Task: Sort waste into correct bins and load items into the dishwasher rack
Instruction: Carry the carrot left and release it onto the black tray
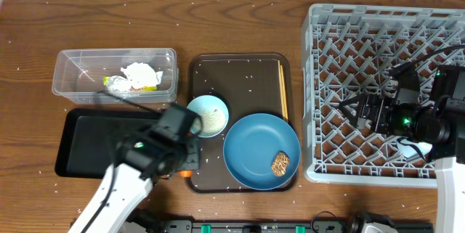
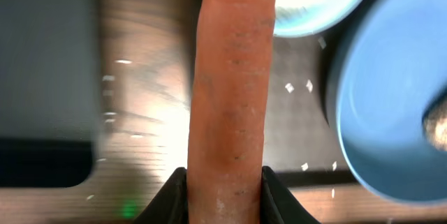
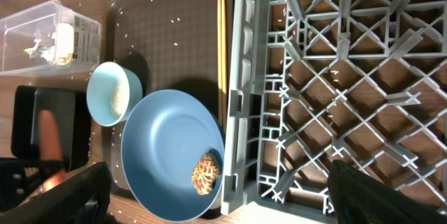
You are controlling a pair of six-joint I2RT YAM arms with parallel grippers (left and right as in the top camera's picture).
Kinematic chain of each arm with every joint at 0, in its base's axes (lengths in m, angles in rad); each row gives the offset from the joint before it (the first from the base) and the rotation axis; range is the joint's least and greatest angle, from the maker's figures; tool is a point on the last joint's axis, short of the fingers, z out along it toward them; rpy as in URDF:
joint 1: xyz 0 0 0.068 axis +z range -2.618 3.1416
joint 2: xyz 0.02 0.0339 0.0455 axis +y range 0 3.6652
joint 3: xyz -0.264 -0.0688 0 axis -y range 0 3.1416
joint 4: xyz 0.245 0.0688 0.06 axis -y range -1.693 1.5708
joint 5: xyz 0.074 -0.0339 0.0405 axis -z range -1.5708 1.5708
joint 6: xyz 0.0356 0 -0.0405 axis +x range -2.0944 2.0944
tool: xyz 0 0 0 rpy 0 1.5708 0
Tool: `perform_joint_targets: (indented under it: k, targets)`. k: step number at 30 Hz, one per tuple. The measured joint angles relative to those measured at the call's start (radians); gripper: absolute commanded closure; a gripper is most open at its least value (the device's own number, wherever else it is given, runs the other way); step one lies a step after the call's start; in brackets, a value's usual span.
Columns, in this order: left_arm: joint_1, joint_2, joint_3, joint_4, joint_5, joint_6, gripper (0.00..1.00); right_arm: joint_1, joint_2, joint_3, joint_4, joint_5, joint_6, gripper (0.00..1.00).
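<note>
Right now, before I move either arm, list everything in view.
dishwasher rack: one, grey, table right
serving tray: one, brown, centre
black tray: one, black, front left
tub: one, clear, back left
tissue: one, white, in tub
wrapper: one, green-and-silver, in tub
plate: one, blue, on serving tray
food lump: one, brown, on plate
cup: one, light blue, on serving tray
chopsticks: pair, wooden, serving tray's right edge
rice grains: many, white, in cup and scattered
carrot: one, orange, in left gripper
white item: one, in rack, half hidden
left gripper: black, shut on carrot
right gripper: black, open, over rack
</note>
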Motion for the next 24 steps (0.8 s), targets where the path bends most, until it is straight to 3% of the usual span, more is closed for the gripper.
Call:
perform_joint_targets:
  k: [6,12,18,24]
  targets:
    - [0.195,-0.079,0.0,-0.021,-0.13,-0.109,0.94,0.0,0.0,0.0,0.0,0.0,0.0,0.08]
    - [0.376,-0.084,-0.023,0.06,-0.298,-0.39,0.94,0.0,0.0,0.0,-0.001,0.0,0.0,0.08]
    - [0.423,-0.055,-0.093,0.16,-0.344,-0.626,0.94,0.0,0.0,0.0,-0.011,0.0,0.0,0.08]
    - [0.423,0.043,-0.121,0.225,-0.353,-0.758,0.94,0.0,0.0,0.0,-0.019,0.0,0.0,0.07]
